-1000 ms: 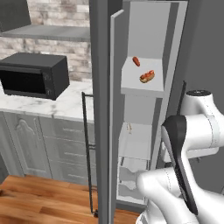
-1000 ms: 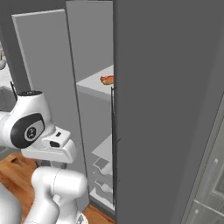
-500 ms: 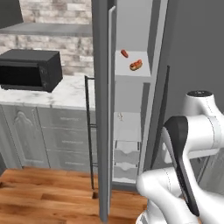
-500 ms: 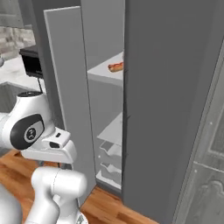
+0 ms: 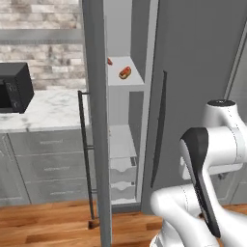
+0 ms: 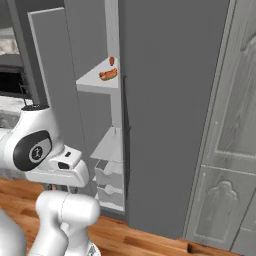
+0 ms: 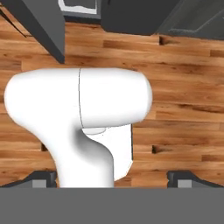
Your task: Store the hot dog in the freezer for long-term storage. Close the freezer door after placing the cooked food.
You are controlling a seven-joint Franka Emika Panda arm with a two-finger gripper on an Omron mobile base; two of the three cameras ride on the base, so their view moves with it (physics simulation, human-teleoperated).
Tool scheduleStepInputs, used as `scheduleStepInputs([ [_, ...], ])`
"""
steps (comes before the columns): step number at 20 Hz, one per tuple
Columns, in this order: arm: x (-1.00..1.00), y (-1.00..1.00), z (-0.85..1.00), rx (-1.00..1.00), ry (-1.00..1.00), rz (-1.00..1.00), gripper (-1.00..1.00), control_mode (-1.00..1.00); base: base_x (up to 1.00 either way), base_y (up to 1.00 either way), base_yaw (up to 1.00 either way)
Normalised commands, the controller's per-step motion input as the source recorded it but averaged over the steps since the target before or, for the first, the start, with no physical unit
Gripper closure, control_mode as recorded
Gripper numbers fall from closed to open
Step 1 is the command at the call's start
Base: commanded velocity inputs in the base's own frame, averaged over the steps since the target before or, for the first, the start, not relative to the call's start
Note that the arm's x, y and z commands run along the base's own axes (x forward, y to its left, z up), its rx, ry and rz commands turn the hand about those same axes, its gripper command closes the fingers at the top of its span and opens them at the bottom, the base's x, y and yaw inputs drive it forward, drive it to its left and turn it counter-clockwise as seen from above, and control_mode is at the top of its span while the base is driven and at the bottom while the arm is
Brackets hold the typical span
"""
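The hot dog (image 5: 125, 73) lies on an upper pale shelf inside the freezer (image 5: 121, 140), with a small bare red-orange piece (image 5: 110, 61) behind it. From the right side, the hot dog (image 6: 108, 74) sits near the shelf's front edge. The freezer door (image 5: 96, 125) stands open, edge-on, its black bar handle (image 5: 85, 144) on the outer side; its pale inner face (image 6: 50, 75) shows from the right. My arm is folded low, well away from the shelf. My gripper (image 7: 111, 179) points down at the floor, open, with nothing between its fingertips (image 7: 41, 177).
A black microwave (image 5: 14, 87) sits on the marble counter (image 5: 48, 113) left of the open door, above grey drawers (image 5: 43, 159). Carved grey cabinet doors (image 6: 225, 150) stand right of the freezer. White bins (image 5: 120, 169) fill the freezer's lower part. Wooden floor (image 7: 183, 87) lies below.
The whole picture has shifted in both base views, so the base has moved relative to the freezer. The hot dog stays on its shelf, the door stays open, and the jaws stay wide.
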Motion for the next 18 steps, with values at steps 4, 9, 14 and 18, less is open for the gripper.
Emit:
scheduleStepInputs([
  [4,0.0,0.0,0.0,0.0,0.0,0.0,-1.0,1.0,-0.21,0.46,-0.27],
  [9,0.0,0.0,0.0,0.0,0.0,0.0,-1.0,1.0,-0.24,0.41,-0.14],
  [14,0.0,0.0,0.0,0.0,0.0,0.0,-1.0,1.0,-0.19,0.36,0.0],
  [18,0.0,0.0,0.0,0.0,0.0,0.0,-1.0,1.0,-0.06,0.22,0.03],
])
